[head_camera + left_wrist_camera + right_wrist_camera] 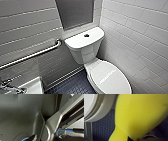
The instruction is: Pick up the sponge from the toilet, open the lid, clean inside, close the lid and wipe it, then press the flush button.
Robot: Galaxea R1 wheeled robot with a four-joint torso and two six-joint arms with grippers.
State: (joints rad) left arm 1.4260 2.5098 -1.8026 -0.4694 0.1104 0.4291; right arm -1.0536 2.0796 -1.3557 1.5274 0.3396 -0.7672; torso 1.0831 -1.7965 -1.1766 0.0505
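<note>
White-tiled walls, blue mosaic floor: toilet with lid down (right gripper clamped on the sponge, beside the bowl).

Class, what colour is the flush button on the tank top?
Dark, almost black; the flush button shows best in the head view.

The toilet stands on the dark blue tiled floor.
</note>
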